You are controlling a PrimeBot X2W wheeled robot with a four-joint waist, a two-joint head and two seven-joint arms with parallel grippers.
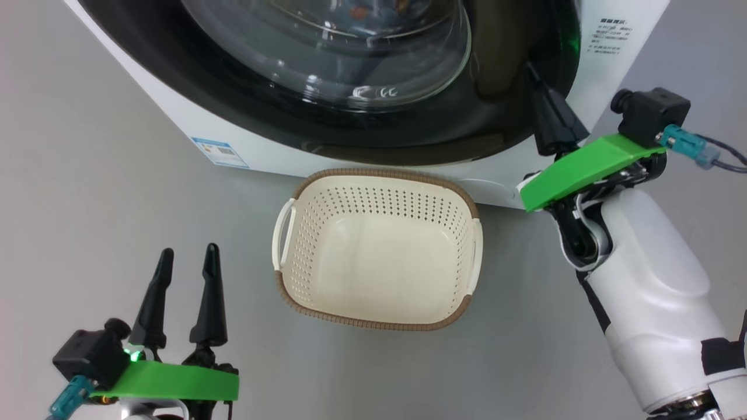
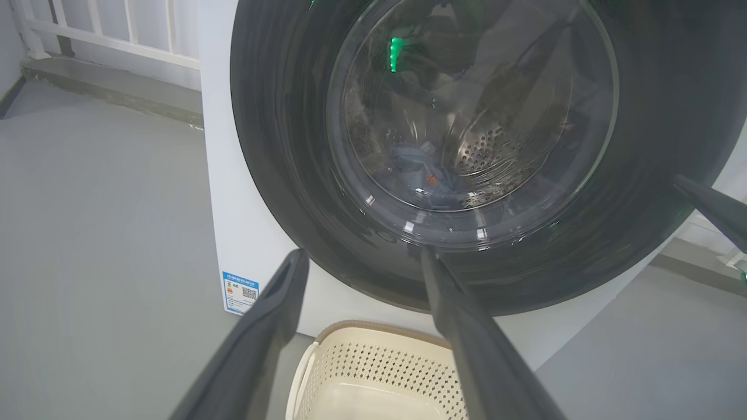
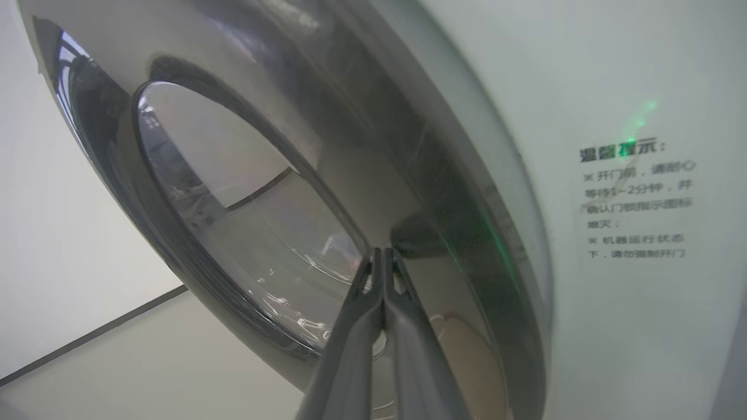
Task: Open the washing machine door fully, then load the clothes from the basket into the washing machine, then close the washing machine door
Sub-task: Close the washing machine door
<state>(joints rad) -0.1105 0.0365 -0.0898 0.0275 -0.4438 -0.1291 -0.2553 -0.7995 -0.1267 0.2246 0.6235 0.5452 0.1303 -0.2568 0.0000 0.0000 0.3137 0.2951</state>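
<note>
The washing machine (image 1: 175,111) stands ahead with its black-rimmed door (image 1: 408,134) lying against the front. Behind the glass in the left wrist view, light-blue clothes (image 2: 417,169) with a small red patch lie in the steel drum. The cream basket (image 1: 385,173) sits on the floor below the door and holds nothing. My right gripper (image 1: 534,73) is shut, its tips on the right side of the door rim (image 3: 245,204), beside a dark recess, as the right gripper (image 3: 382,252) shows up close. My left gripper (image 1: 188,252) stands open at the lower left, apart from the basket.
Grey floor surrounds the machine. A blue sticker (image 1: 219,151) marks its lower left front and a printed label (image 3: 636,204) its right front. A white railing (image 2: 117,29) stands behind on the left. The left wrist view catches my right gripper's finger (image 2: 706,207) at the door's right.
</note>
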